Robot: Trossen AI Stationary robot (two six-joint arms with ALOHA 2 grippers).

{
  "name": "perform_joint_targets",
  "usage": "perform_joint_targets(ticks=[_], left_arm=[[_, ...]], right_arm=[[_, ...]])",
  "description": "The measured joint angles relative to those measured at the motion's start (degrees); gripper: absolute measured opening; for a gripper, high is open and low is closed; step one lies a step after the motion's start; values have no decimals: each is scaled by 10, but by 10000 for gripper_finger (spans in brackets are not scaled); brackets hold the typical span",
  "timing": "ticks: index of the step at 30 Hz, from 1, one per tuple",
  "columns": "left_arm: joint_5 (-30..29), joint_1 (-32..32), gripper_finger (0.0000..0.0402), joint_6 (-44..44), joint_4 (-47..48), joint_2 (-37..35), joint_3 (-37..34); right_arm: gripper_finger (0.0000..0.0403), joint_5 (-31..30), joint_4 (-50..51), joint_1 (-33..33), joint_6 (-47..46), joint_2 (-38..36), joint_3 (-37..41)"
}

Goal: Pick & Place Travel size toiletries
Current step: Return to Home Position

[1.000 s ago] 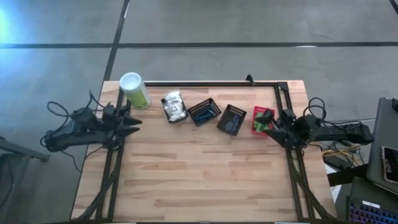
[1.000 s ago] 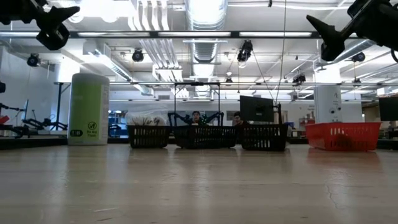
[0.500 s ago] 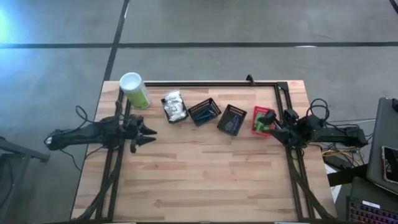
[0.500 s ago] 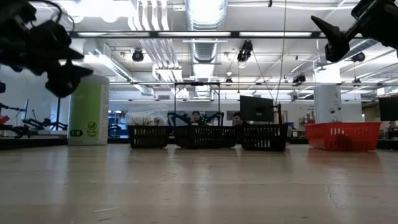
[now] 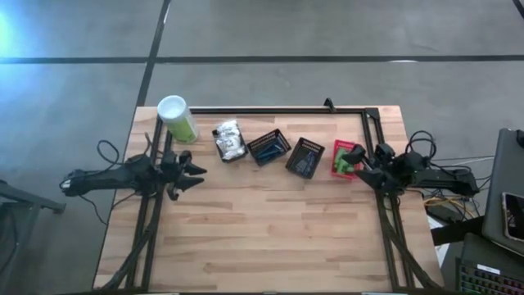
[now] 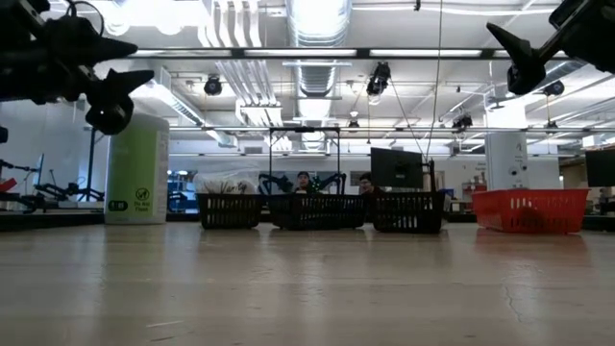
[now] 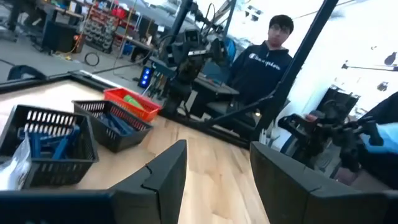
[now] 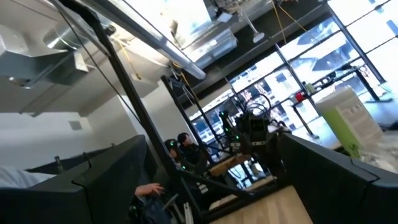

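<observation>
Left gripper [image 5: 196, 174], fingers apart and empty, hovers over the table [image 5: 270, 229] edge, right gripper [image 5: 358, 164] likewise beside the red basket [image 5: 336, 146]; toiletries [image 5: 229, 141] lie binned; step judged homing, both arms next staying almost in place.

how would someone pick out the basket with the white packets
Find the tall green canister at the table's corner. Four baskets line up beside it; take the basket nearest the canister. It alone is heaped with crinkly white packets; its neighbours show none.
</observation>
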State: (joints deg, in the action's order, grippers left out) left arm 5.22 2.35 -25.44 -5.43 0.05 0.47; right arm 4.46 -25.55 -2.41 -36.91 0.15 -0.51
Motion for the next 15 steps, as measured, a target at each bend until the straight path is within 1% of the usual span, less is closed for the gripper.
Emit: perform_joint_targets(ticks=[10,15], left_arm=[[-2,-1,181,-1,4,0,0],[-2,-11,181,-1,4,0,-1]], right_arm=[[364,0,14,0,0,19,0],[364,0,15,0,0,23,0]])
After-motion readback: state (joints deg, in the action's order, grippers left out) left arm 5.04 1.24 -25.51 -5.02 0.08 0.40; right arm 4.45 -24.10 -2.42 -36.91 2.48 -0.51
